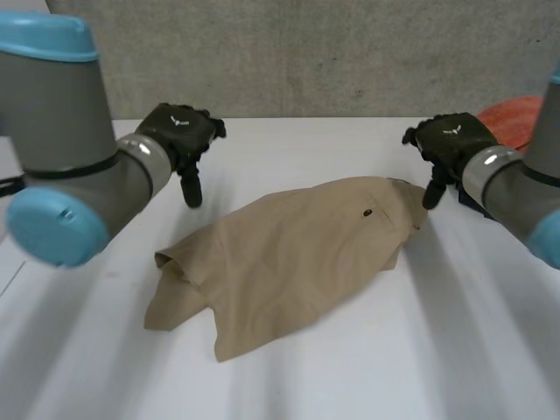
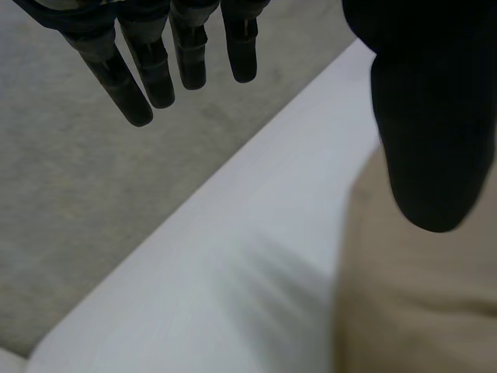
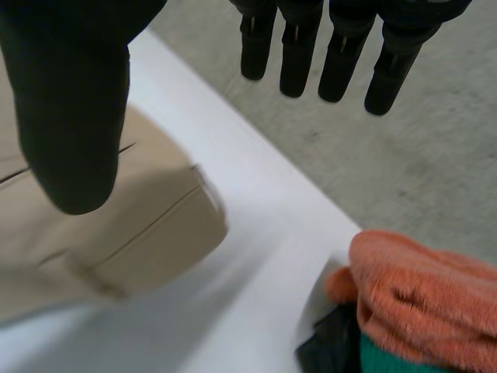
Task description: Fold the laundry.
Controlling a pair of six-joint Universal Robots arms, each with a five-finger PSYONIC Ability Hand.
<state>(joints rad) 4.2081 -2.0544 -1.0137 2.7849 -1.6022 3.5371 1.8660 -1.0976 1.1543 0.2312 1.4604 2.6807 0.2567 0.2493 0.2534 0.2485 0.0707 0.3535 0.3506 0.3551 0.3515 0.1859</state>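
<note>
1. A tan garment [image 1: 289, 262] lies crumpled near the middle of the white table [image 1: 472, 350]. It stretches from the near left toward the far right. One small dark spot [image 1: 367, 211] shows on its far part.
2. On the far right corner of the table there is a small pile of cloth. An orange towel [image 3: 427, 295] lies on top, with a green piece [image 3: 388, 357] and a black piece [image 3: 330, 350] under its edge. This pile is near the garment but apart from it.
3. The left hand [image 1: 179, 131] hangs over the table just beside the far left edge of the garment. Its fingers [image 2: 147, 70] are straight and spread away from the thumb [image 2: 435, 116], so the hand is wide and holds nothing.
4. The right hand [image 1: 451, 140] hangs at the far right corner of the garment, between it and the pile. Its fingers [image 3: 342, 54] are also straight, and the thumb [image 3: 74, 101] stands well apart from them, over the cloth. It grips nothing.
5. No fingertip touches the garment.
6. Both arms come in from the near side, each one bent toward the garment.
</note>
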